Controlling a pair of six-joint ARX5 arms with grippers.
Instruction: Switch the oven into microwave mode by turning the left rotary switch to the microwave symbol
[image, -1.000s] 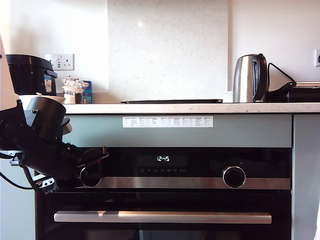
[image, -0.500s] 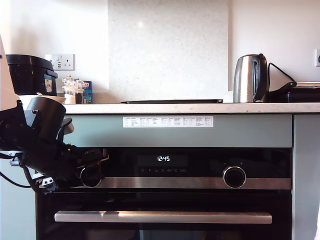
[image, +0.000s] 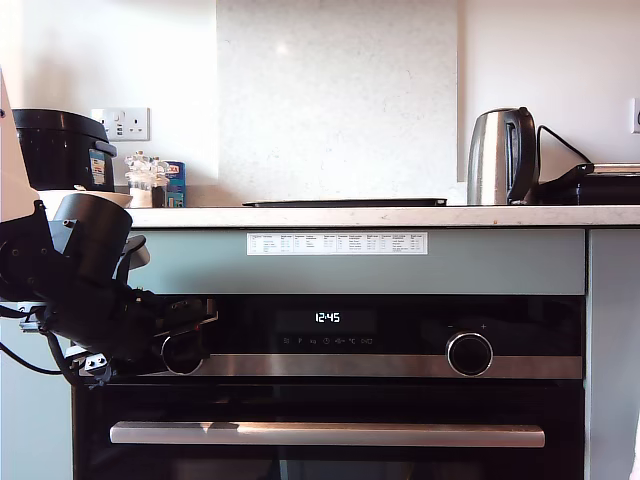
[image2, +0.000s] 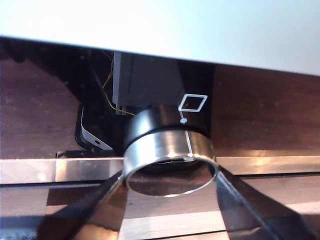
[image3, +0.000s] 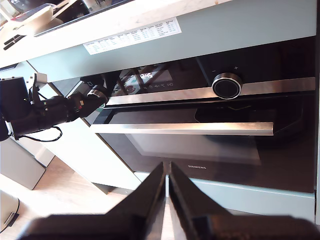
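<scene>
Left rotary switch (image2: 167, 155): small round black knob with a silver rim, on the oven's control strip toward the exterior view's left; a tiny square outline sits just above it on the glass, with a thin white line running from the square down across the rim.
Oven (image: 400, 400): wide, black glass front, built in beneath the surface (image: 400, 216); brushed steel strip across the knob row, long bar handle (image: 327, 434) below it.
Display (image: 327, 318): reads 12:45, centred between the two knobs.
Other knob (image: 469, 354): toward the exterior view's right, marked minus and plus, untouched.
My first pincer (image2: 170, 192): at the left rotary switch, one dark finger on each side of the silver rim, closed on it and touching the rim on both sides.
First arm (image: 90, 300): reaches in from the exterior view's left edge, level with the control strip.
My second pincer (image3: 166, 192): fingers pressed together with nothing between them, well back from the oven and facing its front.
On the surface: steel kettle (image: 500, 157) toward the exterior view's right, black cooker pot (image: 60, 148) toward the left.
</scene>
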